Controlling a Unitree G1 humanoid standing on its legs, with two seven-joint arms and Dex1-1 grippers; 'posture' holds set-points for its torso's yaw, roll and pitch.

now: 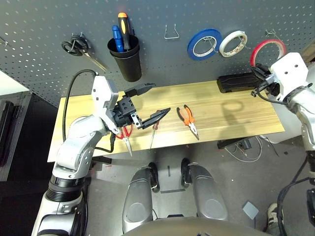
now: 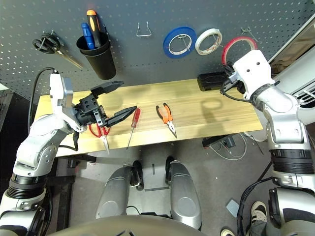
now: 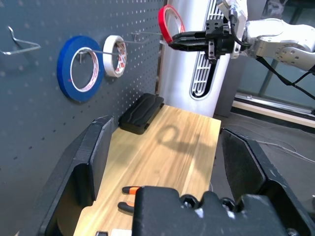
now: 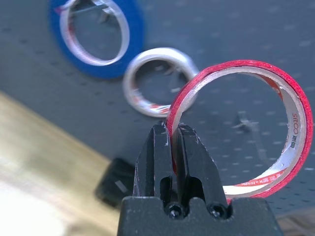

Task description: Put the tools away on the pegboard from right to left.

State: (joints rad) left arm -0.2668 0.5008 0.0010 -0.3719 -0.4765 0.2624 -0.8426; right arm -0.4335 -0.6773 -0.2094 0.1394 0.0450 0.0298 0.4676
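Meanwhile, the red-handled scissors, slim red-handled screwdriver and orange-and-black-handled pliers are still lying on the pale wooden tabletop, awaiting hanging, under the left gripper hovering wide open and empty. Farther off, at two o'clock, the right gripper is pinching the thin red tape ring shut-jawed against the dark grey perforated pegboard, apparently not yet hooked.

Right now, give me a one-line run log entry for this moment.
right end effector: shut on red tape ring, at pegboard | left end effector: open, empty | pliers, screwdriver, red-handled scissors: on table

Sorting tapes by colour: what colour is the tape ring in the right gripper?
Red tape ring, clearest in the right wrist view.
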